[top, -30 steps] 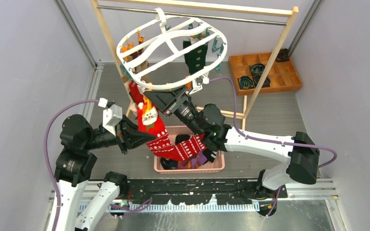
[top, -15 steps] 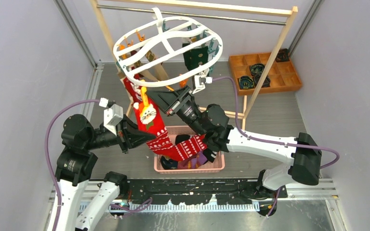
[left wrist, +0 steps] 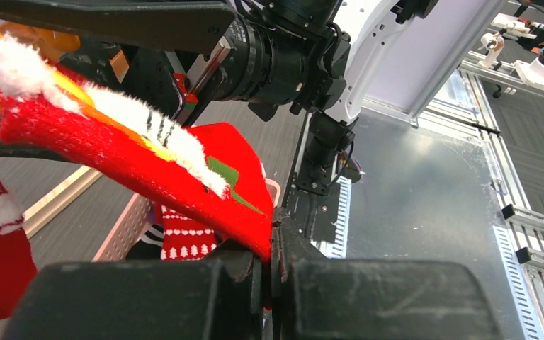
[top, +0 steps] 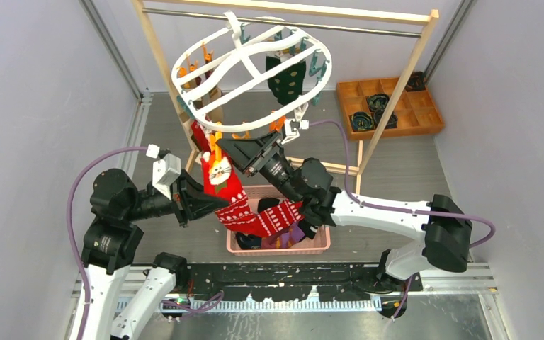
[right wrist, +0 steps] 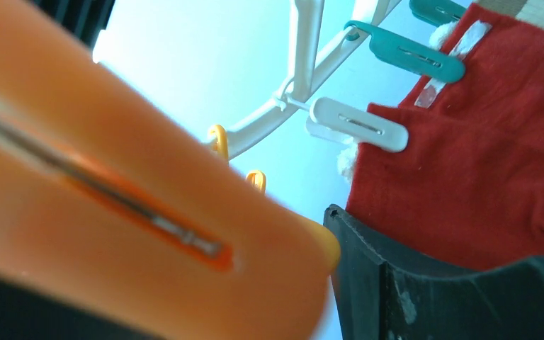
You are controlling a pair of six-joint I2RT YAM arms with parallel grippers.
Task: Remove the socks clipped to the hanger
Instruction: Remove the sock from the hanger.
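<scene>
The white oval hanger (top: 251,74) hangs from the wooden rack's rail. A red sock with a cat face (top: 219,173) hangs from its near-left rim, and a dark green dotted sock (top: 287,78) hangs at the far side. My left gripper (top: 209,202) is shut on the red sock's lower edge (left wrist: 149,170), with the jaws pinched together (left wrist: 270,248). My right gripper (top: 248,150) sits just under the hanger's near rim. An orange clip (right wrist: 113,205) fills the space between its jaws, touching the right finger (right wrist: 411,283). Red sock fabric (right wrist: 482,170) hangs beside it under a white clip (right wrist: 358,124).
A pink basket (top: 322,244) with several socks, one red and patterned, sits below between the arms, also in the left wrist view (left wrist: 124,227). A wooden compartment tray (top: 389,106) lies at the back right. The wooden rack's slanted legs (top: 397,85) stand nearby. Grey walls enclose both sides.
The hanger has rocked left and then back right. My right gripper has stayed at the near rim, shifting slightly with it. My left gripper keeps its hold on the red sock.
</scene>
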